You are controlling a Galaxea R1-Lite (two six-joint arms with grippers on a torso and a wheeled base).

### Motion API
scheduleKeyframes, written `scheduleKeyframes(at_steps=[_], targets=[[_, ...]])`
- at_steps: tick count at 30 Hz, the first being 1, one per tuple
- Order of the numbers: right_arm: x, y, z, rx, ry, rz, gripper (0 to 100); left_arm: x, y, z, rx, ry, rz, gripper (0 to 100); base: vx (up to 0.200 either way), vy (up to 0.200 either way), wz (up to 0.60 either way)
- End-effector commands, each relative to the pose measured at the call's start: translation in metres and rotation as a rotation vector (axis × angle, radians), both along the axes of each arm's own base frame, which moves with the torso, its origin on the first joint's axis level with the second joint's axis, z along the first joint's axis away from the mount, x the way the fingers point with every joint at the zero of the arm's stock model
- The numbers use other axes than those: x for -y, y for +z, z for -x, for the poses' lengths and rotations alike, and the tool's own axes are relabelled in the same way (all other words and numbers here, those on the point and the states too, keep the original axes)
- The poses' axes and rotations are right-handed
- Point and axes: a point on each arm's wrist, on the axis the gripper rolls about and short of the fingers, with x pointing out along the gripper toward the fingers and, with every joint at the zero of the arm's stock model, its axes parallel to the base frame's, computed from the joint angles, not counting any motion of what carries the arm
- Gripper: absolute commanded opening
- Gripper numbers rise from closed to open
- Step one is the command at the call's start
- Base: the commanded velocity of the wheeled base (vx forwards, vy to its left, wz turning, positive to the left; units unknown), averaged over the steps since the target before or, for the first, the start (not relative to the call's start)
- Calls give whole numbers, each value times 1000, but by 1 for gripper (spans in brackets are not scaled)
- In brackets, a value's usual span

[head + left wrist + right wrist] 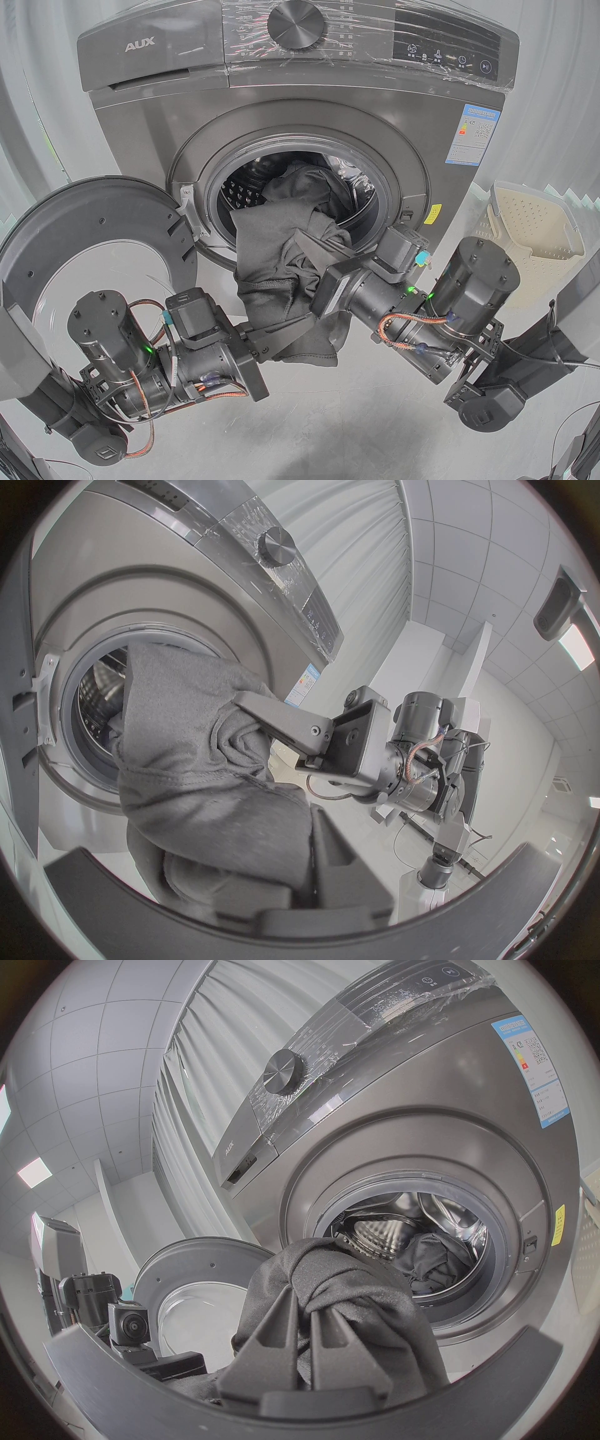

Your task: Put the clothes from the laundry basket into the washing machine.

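Note:
A dark grey garment [275, 250] hangs out of the washing machine's drum opening [386, 164] and drapes over its lower rim. My right gripper [306, 240] is shut on a fold of the garment [356, 1285] just in front of the opening, with its fingers [281, 1347] close together. Lower down, my left gripper [303, 322] is shut on the garment's hanging end [206, 780], which covers one of its fingers. More dark clothing [437, 1260] lies inside the drum. The cream laundry basket [537, 231] stands to the right of the machine.
The round washer door [94, 237] stands swung open on the left, close to my left arm. The machine's grey front panel [300, 75] with its dial rises behind. Bare grey floor [350, 412] lies below the arms.

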Motion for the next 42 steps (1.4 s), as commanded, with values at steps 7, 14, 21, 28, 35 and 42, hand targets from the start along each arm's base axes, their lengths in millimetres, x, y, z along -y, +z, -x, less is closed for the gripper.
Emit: scheduleKeyframes(at_steps=[7, 14, 21, 28, 35, 42], targets=[[0, 0, 1, 1, 1, 1, 0, 5, -21, -9, -97, 10, -25, 100, 0, 0, 0], [0, 0, 1, 1, -1, 2, 0, 4, -17, -12, -85, 20, -13, 100, 0, 0, 0], [5, 1, -8, 3, -30, 2, 0, 3, 0, 3, -52, 13, 16, 100, 0, 0, 0], [21, 4, -24, 18, -83, -3, 0, -8, -7, 10, -85, 26, -13, 100, 0, 0, 0], [19, 6, -20, 29, -74, 5, 0, -14, -25, -7, -134, 86, -50, 100, 0, 0, 0], [17, 6, -19, 34, -67, 4, 0, -8, -33, -27, -134, 109, -45, 100, 0, 0, 0]])
